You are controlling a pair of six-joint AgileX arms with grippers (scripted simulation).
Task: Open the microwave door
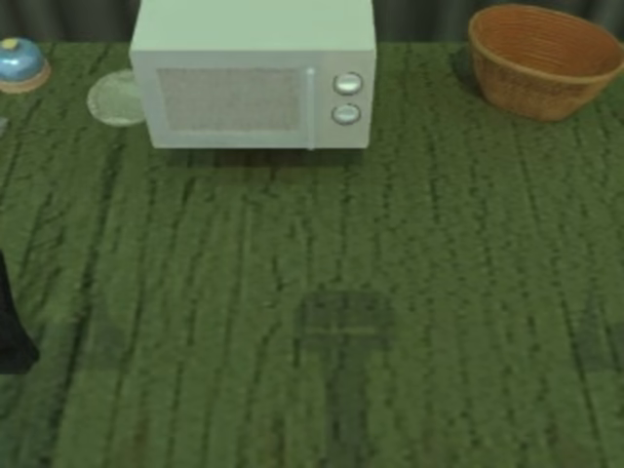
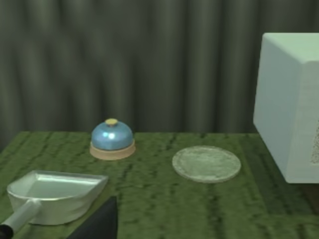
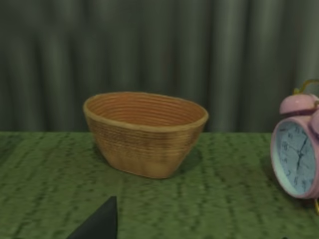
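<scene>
Overhead, saw the microwave at the worktop's back, door closed, upright handle right of window. Left wrist: microwave at right edge, closer to left arm. Right wrist: basket, clock. Hand states: cannot tell.

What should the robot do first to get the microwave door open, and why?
Probably reach the left arm toward the handle bar, because the microwave door looks shut flat against the microwave and no gripper is near it yet. Only a dark bit of the left arm shows at the table's left edge. The handle stands just left of the two knobs, so that is the part to grab.
</scene>
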